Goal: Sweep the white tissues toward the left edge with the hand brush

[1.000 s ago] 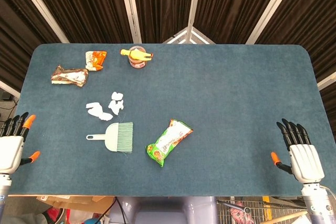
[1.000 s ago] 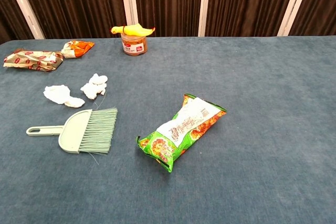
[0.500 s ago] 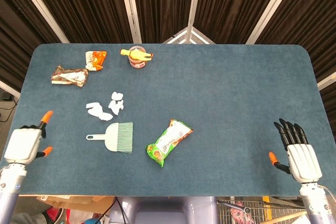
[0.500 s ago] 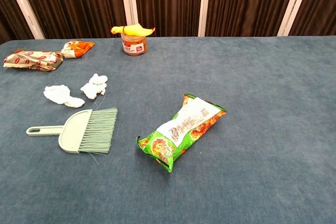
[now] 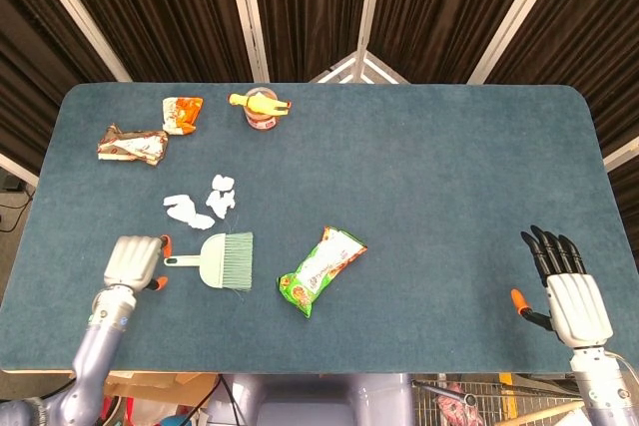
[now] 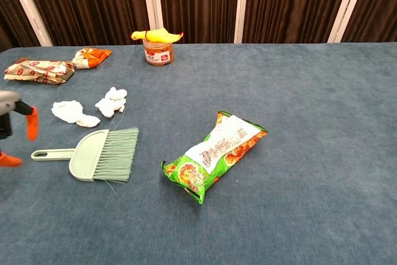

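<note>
Having advanced rightward, left robot hand [image 5: 131, 260] now hovers released beside hand brush [image 5: 217, 260] handle; right robot hand [image 5: 564, 286] released, unmoved.

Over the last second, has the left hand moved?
Yes. The left hand has come in from the table's left edge toward the hand brush, which lies where it was; its fingers sit by the handle end.

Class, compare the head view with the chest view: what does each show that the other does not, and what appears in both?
Only the head view shows the right hand, open at the table's near right corner. Only the chest view shows the side of the jar under the yellow toy. Both show the left hand near the hand brush, the white tissues and the green snack bag.
</note>
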Available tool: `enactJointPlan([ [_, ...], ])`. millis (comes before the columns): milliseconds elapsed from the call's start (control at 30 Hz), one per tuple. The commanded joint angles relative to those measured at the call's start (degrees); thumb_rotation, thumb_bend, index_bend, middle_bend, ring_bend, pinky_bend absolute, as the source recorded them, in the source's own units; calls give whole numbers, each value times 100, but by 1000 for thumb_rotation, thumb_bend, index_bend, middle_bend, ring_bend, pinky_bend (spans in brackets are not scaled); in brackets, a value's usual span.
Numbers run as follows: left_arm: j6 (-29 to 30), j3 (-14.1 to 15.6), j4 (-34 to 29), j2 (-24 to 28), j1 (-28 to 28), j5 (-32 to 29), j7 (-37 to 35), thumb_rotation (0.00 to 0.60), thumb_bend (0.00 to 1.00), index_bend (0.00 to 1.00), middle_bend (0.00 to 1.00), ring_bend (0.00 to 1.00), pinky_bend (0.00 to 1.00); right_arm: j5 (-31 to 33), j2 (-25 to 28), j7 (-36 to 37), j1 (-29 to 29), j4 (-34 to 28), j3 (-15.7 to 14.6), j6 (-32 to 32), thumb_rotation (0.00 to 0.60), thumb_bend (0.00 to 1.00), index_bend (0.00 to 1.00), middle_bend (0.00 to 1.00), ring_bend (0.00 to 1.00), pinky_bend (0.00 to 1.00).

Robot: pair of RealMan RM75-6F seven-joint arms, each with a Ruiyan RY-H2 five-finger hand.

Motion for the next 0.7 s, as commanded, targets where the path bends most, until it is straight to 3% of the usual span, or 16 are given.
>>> enactJointPlan([
  [33,40,-43,160,-267,-182,-240,181,600,350,455,1000,1000,968,6,6,9,1,-12,3,-2,600,344,0,0,0,0],
  [267,128,-77,430,-551,-390,-592,333,600,412,421,1000,1000,968,-4,14,21,2,-35,-2,1,600,343,0,0,0,0],
  [700,105,-3,730,-808,-612,-1012,293,600,415,415,1000,1000,968,-19,6,50,-3,-17,-23,-1,600,344,0,0,0,0],
])
